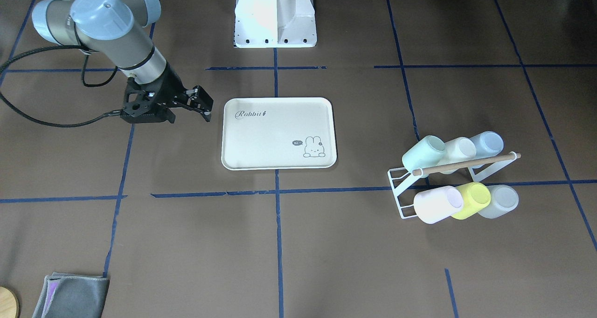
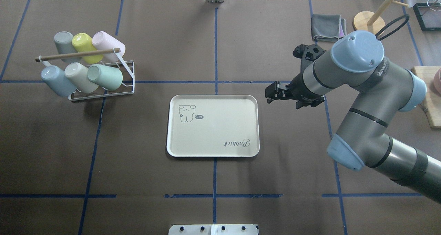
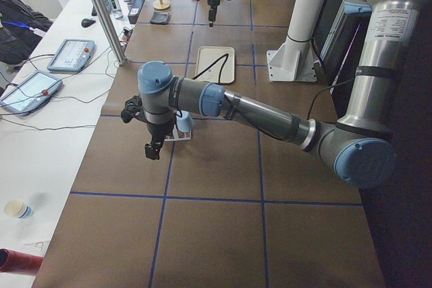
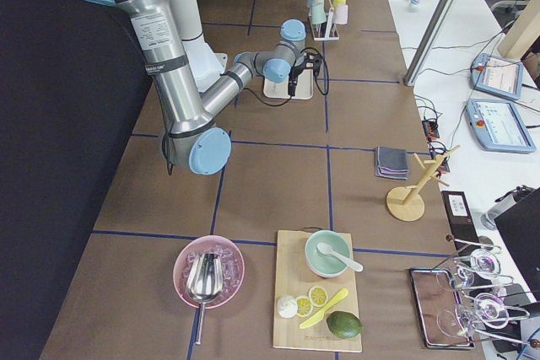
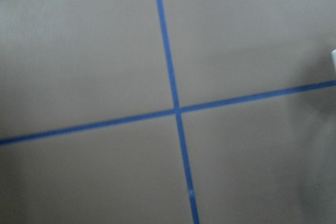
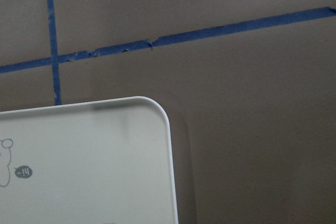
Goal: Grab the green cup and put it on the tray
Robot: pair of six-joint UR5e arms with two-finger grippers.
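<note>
We find the green cup (image 2: pixel 105 77) tilted on the white wire cup rack (image 2: pixel 119 94), well apart from the tray (image 2: pixel 213 135). We judge it light, rigid and smooth, best taken across its side wall. The right gripper (image 2: pixel 270 93) hovers beside the tray with its jaws apart. We cannot tell the state of the left gripper (image 3: pixel 152 150).

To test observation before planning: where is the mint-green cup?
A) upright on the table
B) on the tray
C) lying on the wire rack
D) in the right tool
C: the green cup lies tilted on the rack, beside a cream cup, apart from the tray.
</note>
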